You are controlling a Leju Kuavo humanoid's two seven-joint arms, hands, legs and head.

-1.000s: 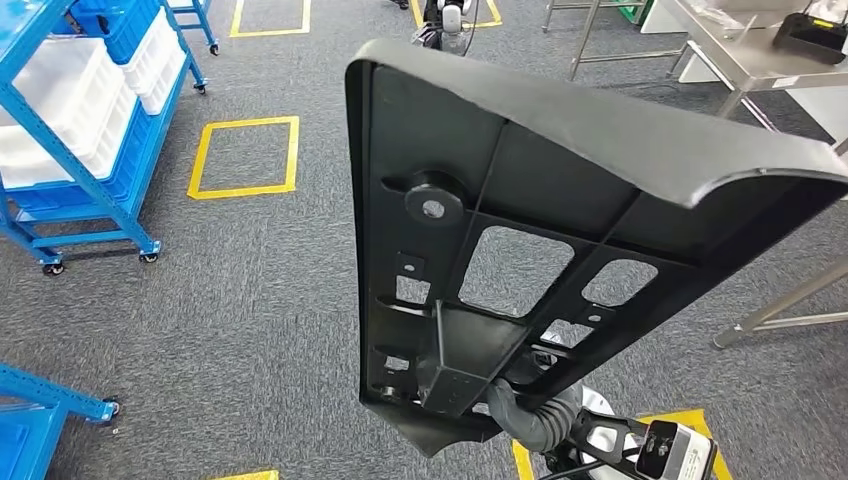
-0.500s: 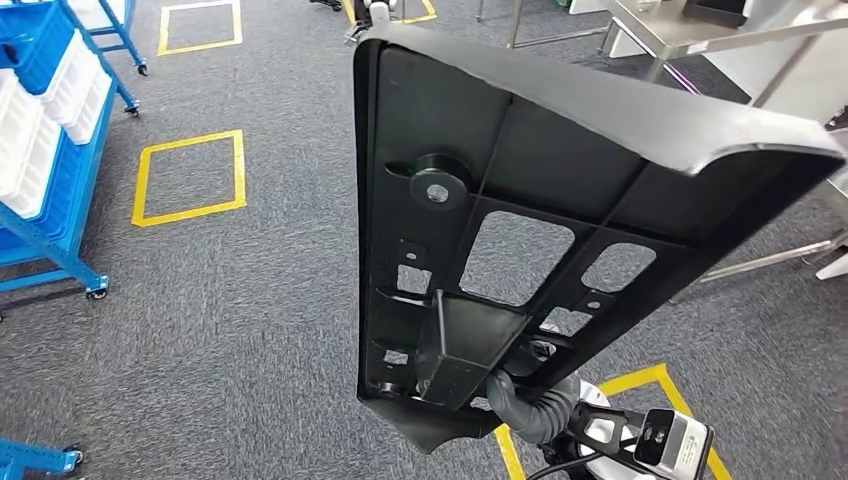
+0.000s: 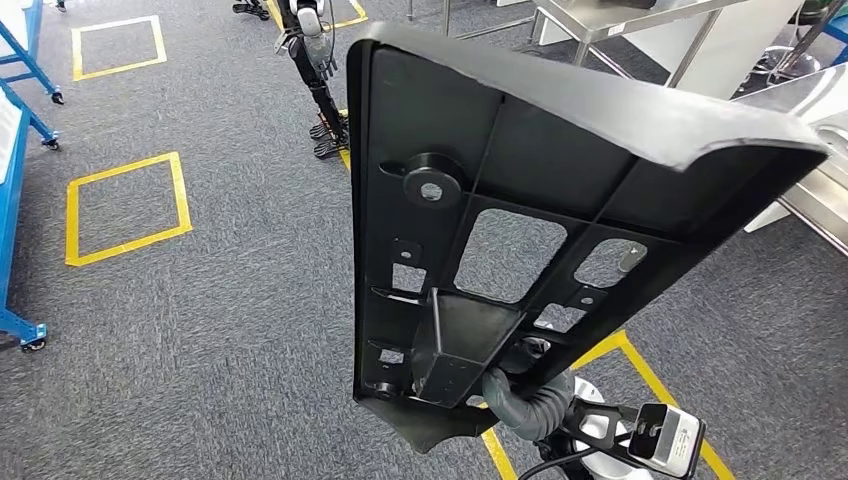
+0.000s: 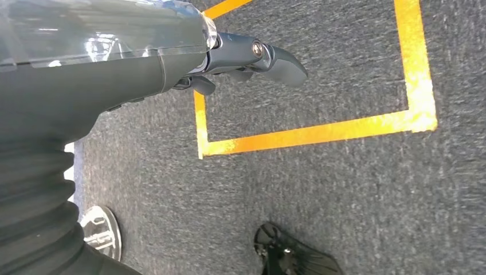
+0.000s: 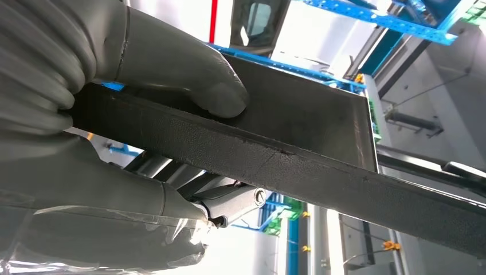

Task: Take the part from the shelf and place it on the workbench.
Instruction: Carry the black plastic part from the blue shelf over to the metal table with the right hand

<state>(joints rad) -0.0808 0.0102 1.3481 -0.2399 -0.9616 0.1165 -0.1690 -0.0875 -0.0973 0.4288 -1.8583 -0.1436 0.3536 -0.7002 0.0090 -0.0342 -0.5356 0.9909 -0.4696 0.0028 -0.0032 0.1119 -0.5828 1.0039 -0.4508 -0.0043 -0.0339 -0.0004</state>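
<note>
Camera has swung since a second ago: blue shelving slid off toward 9 o'clock, steel workbench (image 3: 640, 15) now spans 12 to 2 o'clock, so the body is turning toward it. Part hasn't shifted relative to the arm.

Black ribbed plastic panel (image 3: 520, 170) is off the shelf, carried in the air in front of the chest. Long axis runs from the grip at 6 o'clock up and away to 1 o'clock, free end pointing at the bench.

Right hand (image 5: 114, 86) clamps the near edge: thumb on one face, fingers under the other.

Left hand (image 4: 252, 57) hangs over the carpet beside a yellow floor marking (image 4: 321, 129), holding nothing; fingers look loosely curled, spread hard to judge.

Right arm does the placing. My read: bench not yet in reach.
</note>
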